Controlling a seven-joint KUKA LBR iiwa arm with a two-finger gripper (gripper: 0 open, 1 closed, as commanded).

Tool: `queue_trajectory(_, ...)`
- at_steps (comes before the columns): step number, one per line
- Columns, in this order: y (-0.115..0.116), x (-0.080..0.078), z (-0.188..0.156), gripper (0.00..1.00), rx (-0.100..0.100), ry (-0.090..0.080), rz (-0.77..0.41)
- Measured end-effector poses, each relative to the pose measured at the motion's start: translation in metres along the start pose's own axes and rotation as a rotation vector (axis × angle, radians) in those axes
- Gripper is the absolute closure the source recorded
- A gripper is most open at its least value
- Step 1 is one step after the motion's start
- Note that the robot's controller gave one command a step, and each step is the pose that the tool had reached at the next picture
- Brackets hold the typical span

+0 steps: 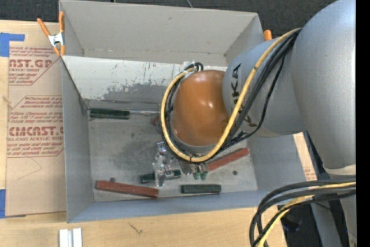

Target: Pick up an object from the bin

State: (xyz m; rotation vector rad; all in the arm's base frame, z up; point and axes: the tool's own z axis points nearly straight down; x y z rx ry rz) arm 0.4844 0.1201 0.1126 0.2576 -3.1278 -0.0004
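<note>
End effector (pixel 163 168) sits low, lower centre of the bin (pixel 156 32); can't tell how wide it is. Nearest are the small dark piece (pixel 147 178) just left and the dark marker (pixel 200 188) lower right. You risk closing on bare floor between them, or nudging the marker away.

Grey metal bin (pixel 75 124), floor scuffed, carrying loose on it: red-brown pen (pixel 126 188) front-left of the gripper (pixel 163 169), dark pen (pixel 200 188) just front-right of it, red pen (pixel 227 159) to its right, dark green pen (pixel 110 114) well apart at rear-left by the back wall.
</note>
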Motion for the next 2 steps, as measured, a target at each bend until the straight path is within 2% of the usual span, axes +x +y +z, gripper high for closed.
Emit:
queue_trajectory(1, 0.003, -0.003, -0.024, 1.0, 0.0, -0.005, -0.026)
queue_trajectory(2, -0.004, -0.002, -0.119, 1.0, 0.0, -0.005, -0.011)
